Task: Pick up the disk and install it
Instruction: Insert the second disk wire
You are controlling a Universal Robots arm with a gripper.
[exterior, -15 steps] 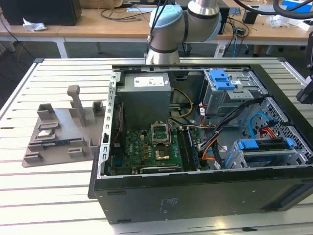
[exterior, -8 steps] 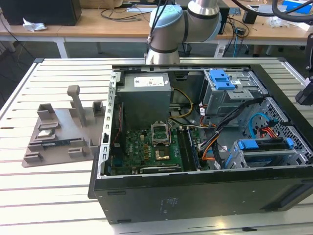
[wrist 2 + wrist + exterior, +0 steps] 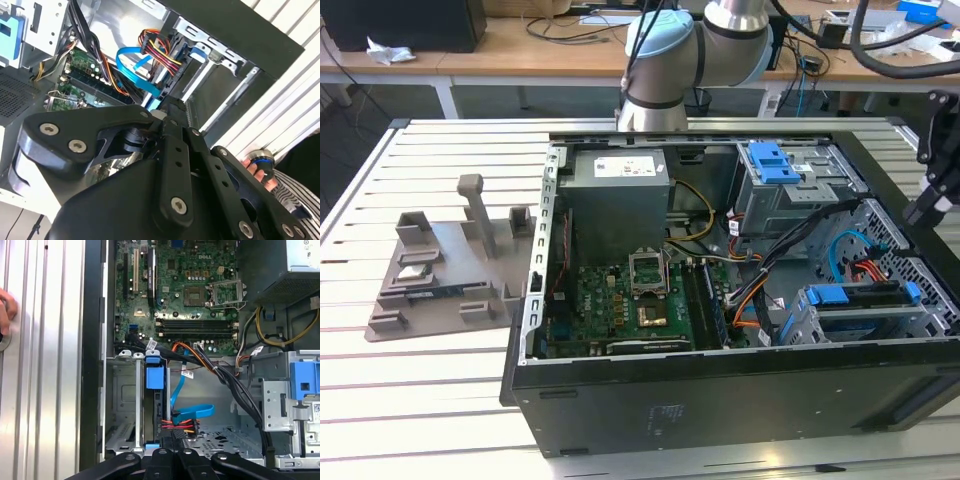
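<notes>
Grey fixture plate (image 3: pixel 450 265) lies on the slatted surface (image 3: pixel 420 400) at the exterior view's left. Beside it is the open computer case (image 3: pixel 720 395), with the motherboard (image 3: pixel 620 310) mid-case. The disk (image 3: pixel 865 322) sits edge-on in the drive cage (image 3: pixel 825 330) at the case's near right corner — blue rails on top, cables (image 3: pixel 182 422) at its end. The gripper (image 3: pixel 935 190) hangs above the case's right wall — fingers (image 3: pixel 162 457) closed together, gripping nothing.
</notes>
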